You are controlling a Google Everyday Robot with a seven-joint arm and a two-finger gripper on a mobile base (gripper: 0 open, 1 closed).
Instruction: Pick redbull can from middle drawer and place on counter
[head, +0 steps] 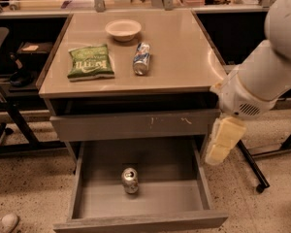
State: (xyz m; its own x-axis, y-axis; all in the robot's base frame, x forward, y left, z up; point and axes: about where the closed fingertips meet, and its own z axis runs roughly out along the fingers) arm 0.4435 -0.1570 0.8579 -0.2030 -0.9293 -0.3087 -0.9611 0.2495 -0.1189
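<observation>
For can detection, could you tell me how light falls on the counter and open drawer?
Camera view: warm, dim light; the counter glares near its right edge; the drawer is shadowed at the back; the can inside glints; the hand hangs right of the drawer.

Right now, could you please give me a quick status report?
Gripper right of middle drawer, apart from redbull can. Can on open drawer's floor, untouched. Nothing between them; bowl, chip bag, other can on counter.

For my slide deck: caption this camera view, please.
Redbull can sits in the open middle drawer; tool hangs right of it, below the counter.
</observation>
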